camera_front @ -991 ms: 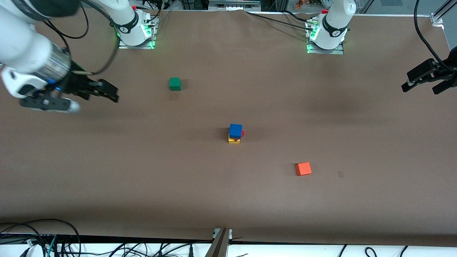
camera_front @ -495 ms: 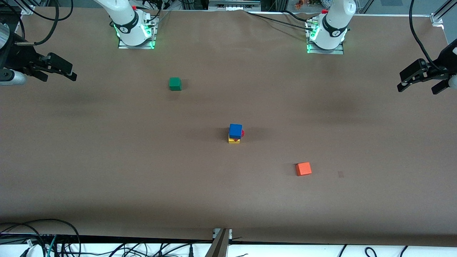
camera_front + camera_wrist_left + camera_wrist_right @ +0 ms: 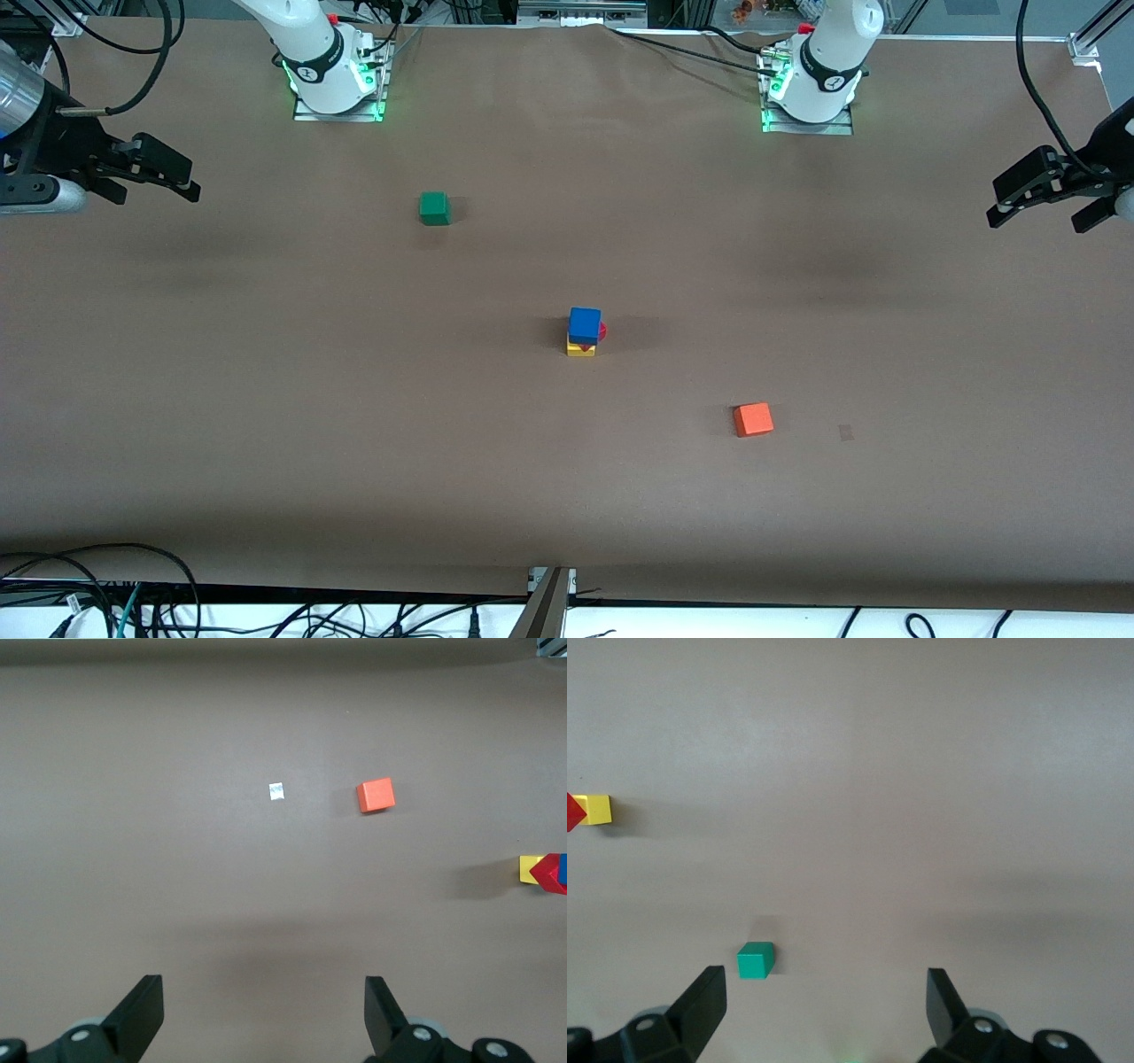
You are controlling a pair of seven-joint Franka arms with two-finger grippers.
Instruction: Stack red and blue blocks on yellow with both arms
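In the front view a blue block [image 3: 585, 324] tops a stack at the table's middle, with the red block [image 3: 601, 331] turned under it and the yellow block [image 3: 580, 349] at the bottom. My left gripper [image 3: 1041, 204] is open and empty, up over the left arm's end of the table. My right gripper [image 3: 151, 177] is open and empty, up over the right arm's end. The left wrist view shows the yellow block [image 3: 530, 869] and red block [image 3: 549, 873] at the frame's edge. The right wrist view shows the yellow block [image 3: 598, 810] and red block [image 3: 572, 811].
A green cube [image 3: 434, 208] lies nearer the right arm's base; it also shows in the right wrist view [image 3: 755, 960]. An orange-red cube [image 3: 753, 419] lies nearer the front camera, toward the left arm's end, also in the left wrist view [image 3: 376, 795]. A small paper scrap [image 3: 276, 792] lies beside it.
My right gripper has pulled back from over the table toward the right arm's end and risen. My left gripper has barely moved. The stack has not moved.
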